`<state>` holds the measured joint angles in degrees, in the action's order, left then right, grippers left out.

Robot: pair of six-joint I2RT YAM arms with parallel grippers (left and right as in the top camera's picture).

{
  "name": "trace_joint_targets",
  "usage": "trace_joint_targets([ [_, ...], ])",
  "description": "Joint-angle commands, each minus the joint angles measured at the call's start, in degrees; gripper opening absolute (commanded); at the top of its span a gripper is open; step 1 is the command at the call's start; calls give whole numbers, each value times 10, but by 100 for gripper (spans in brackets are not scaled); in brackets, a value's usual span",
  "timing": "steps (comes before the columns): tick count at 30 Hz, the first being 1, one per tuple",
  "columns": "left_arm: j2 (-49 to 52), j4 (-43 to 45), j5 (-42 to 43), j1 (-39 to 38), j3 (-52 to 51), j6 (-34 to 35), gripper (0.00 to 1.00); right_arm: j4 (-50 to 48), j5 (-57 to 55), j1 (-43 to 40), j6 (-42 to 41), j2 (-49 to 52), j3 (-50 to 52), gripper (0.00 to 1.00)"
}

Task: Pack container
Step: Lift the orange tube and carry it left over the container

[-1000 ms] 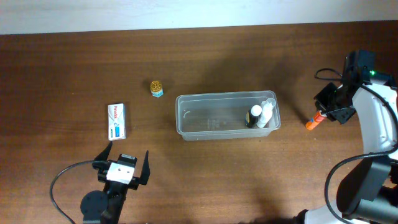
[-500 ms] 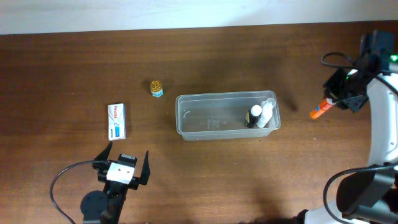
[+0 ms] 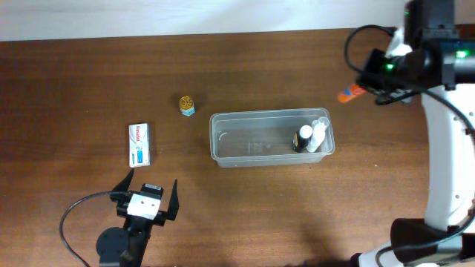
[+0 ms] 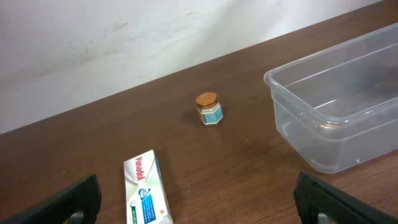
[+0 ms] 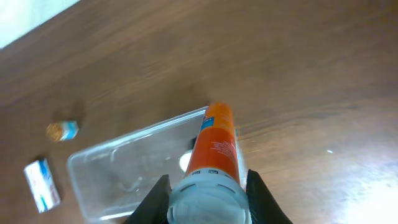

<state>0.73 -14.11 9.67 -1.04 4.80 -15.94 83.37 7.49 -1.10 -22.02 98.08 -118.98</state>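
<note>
The container (image 3: 252, 152) is a clear plastic tub at the table's middle; it holds a black bottle (image 3: 303, 139) and a white bottle (image 3: 318, 135) at its right end. It also shows in the left wrist view (image 4: 292, 130) and the right wrist view (image 5: 106, 180). My right gripper (image 3: 369, 83) is shut on an orange tube (image 3: 350, 93) with a white cap (image 5: 209, 198), held in the air above and to the right of the container. My left gripper (image 3: 147, 199) is open and empty near the front edge, below a white box (image 3: 139, 144).
A small jar with a gold lid (image 3: 187, 104) stands left of the container, also in the left wrist view (image 4: 208, 109). The white box lies flat in the left wrist view (image 4: 146, 196). A pale wall runs along the table's far edge.
My right gripper has lifted the orange tube off the table and carried it up and to the left, toward the container. The left arm has not moved.
</note>
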Motion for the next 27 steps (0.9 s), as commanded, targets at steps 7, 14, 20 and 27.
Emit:
trace_joint_targets([
  [7,-4,0,4,3,-3,-9,99,0,-58,94,6,-12,-14,21],
  [14,-4,0,4,3,-3,-9,99,-2,-58,102,6,0,-12,25],
  [20,-4,0,4,3,-3,-9,99,-2,-48,102,6,35,-12,25],
  [27,-4,0,4,3,-3,-9,99,0,-38,102,6,81,-12,25],
])
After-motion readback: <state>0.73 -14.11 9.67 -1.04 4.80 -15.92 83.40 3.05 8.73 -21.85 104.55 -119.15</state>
